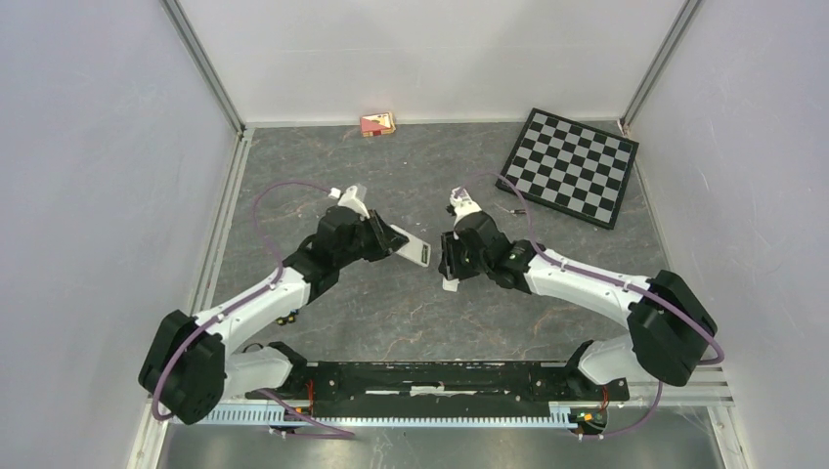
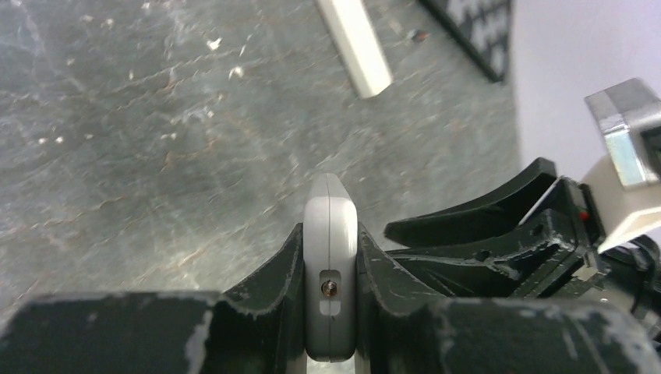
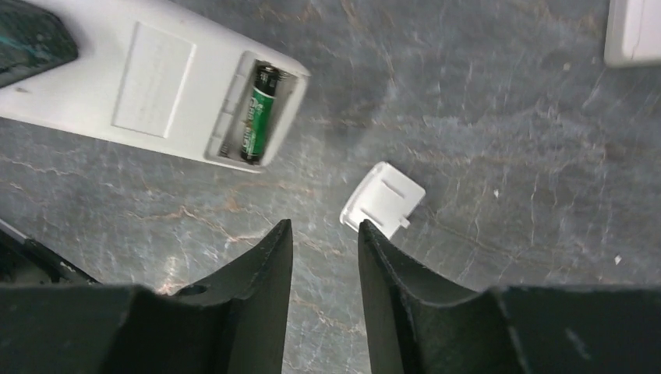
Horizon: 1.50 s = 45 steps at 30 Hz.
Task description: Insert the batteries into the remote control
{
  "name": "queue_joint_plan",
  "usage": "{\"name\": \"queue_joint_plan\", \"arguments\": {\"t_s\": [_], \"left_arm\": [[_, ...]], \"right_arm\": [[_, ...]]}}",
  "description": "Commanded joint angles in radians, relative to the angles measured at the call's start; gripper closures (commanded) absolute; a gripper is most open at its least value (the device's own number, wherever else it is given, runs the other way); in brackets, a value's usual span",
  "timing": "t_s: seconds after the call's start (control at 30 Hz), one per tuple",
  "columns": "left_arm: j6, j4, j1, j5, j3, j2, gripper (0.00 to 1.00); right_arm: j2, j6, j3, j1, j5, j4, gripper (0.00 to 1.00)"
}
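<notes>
Clamping remote (image 3: 140, 78) with one battery (image 3: 257, 113) seated, left hand (image 2: 330, 234); right hand (image 3: 326, 234) parted, empty, beside cover (image 3: 383, 197).

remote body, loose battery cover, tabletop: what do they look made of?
Remote: looks like matte white moulded plastic, given the rounded edges and recessed panel.
Battery cover: probably the same plastic; thin, with moulded ribs and a small tab.
Tabletop: dark grey with pale veins, stone-like, though it could be a printed laminate or mat.

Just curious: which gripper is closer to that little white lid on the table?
Right. The right gripper hovers by the lid; the left gripper, holding the remote, is farther off.
</notes>
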Motion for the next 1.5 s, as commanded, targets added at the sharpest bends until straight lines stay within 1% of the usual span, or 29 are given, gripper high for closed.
{"name": "queue_joint_plan", "arguments": {"t_s": [0.0,0.07,0.23,0.37,0.53,0.6,0.63,0.8,0.87,1.0,1.1,1.2,1.3,1.47], "left_arm": [[0.163,-0.341,-0.087,-0.197,0.143,0.066,0.98],[0.183,-0.420,-0.134,-0.269,0.212,0.118,0.98],[0.212,-0.650,-0.270,-0.505,0.427,0.293,0.98],[0.209,-0.786,-0.375,-0.691,0.570,0.414,0.98],[0.192,-0.882,-0.453,-0.778,0.702,0.521,0.98],[0.179,-0.914,-0.470,-0.807,0.743,0.553,0.98],[0.176,-0.924,-0.475,-0.818,0.756,0.563,0.98],[0.173,-0.926,-0.465,-0.852,0.747,0.543,0.98],[0.173,-0.914,-0.447,-0.849,0.723,0.518,0.98],[0.182,-0.857,-0.415,-0.819,0.654,0.443,0.98],[0.186,-0.824,-0.385,-0.796,0.610,0.373,0.98],[0.191,-0.795,-0.348,-0.774,0.559,0.295,0.98],[0.195,-0.776,-0.315,-0.761,0.512,0.215,0.98],[0.200,-0.748,-0.270,-0.734,0.444,0.103,0.98]], "right_arm": [[-0.053,0.106,-0.090,-0.021,-0.023,0.173,0.57],[-0.043,0.123,-0.120,-0.028,-0.017,0.189,0.54],[-0.021,0.169,-0.179,-0.052,-0.019,0.237,0.53],[-0.002,0.175,-0.195,-0.067,-0.024,0.287,0.53],[0.003,0.191,-0.217,-0.069,-0.079,0.335,0.51],[0.010,0.204,-0.227,-0.069,-0.080,0.346,0.52],[0.014,0.212,-0.233,-0.069,-0.111,0.355,0.52],[0.057,0.251,-0.231,-0.068,-0.195,0.333,0.59],[0.061,0.262,-0.232,-0.066,-0.202,0.302,0.61],[0.048,0.294,-0.250,-0.054,-0.211,0.306,0.62],[0.056,0.318,-0.245,-0.032,-0.218,0.303,0.61],[0.099,0.354,-0.228,0.001,-0.214,0.300,0.55],[0.142,0.399,-0.200,0.035,-0.164,0.282,0.51],[0.190,0.467,-0.160,0.052,0.020,0.189,0.49]]}}
